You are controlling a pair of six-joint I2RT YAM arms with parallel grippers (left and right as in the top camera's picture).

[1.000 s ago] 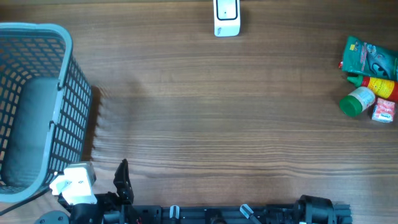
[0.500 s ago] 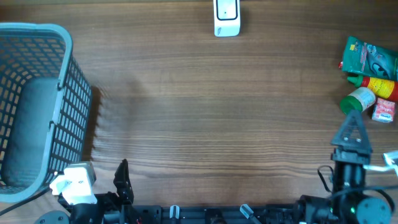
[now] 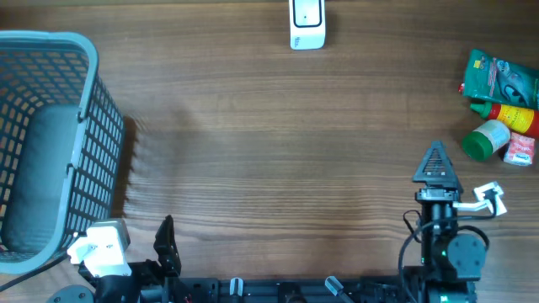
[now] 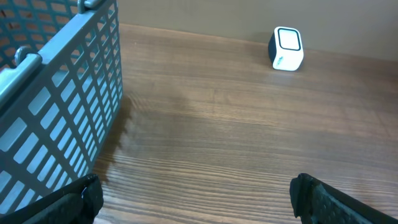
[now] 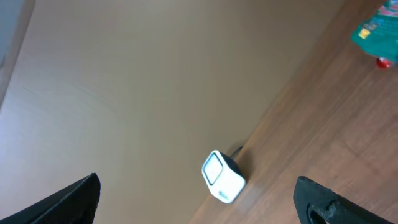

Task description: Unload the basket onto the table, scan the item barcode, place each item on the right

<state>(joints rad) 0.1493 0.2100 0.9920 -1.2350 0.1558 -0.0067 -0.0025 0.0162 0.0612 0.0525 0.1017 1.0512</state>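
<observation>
Now, at lower left your left hand (image 3: 166, 240) sits released beside the basket (image 3: 84, 101), well apart from the goods. The scanner (image 3: 306, 23) stands top centre. At lower right your right hand (image 3: 436, 162), spread and empty, is nearer: the items (image 3: 503, 77) lie just up-right of it, the green-capped bottle (image 3: 493, 132) closest.

The wood-grain table (image 3: 278, 151) carries six items. A blue mesh basket (image 3: 88, 76) stands at its left edge. A white scanner (image 3: 306, 23) sits at the far edge, near centre. At the right edge, clustered and partly touching, are a green packet (image 3: 501, 77), what appears to be a red-and-yellow bottle (image 3: 514, 114), a green-capped jar (image 3: 483, 137) and a small red-and-white box (image 3: 520, 149).
</observation>
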